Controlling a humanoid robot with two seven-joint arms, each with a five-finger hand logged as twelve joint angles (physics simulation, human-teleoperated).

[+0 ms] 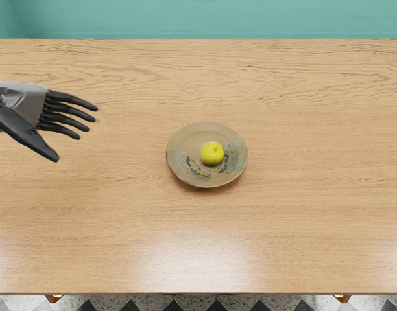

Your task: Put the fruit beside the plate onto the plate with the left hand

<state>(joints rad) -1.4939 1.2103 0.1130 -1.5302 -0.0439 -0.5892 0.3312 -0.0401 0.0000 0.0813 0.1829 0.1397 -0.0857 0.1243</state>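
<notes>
A small yellow-green fruit [212, 153] lies on the round glazed plate [180, 148] near the middle of the wooden table. My left hand [56, 124] hovers at the left edge of the view, well clear of the plate, with its dark fingers spread and holding nothing. The right arm does not show.
The wooden table [302, 97] spans the whole view, with its front edge near the bottom and a teal wall behind its far edge. No other objects stand on it.
</notes>
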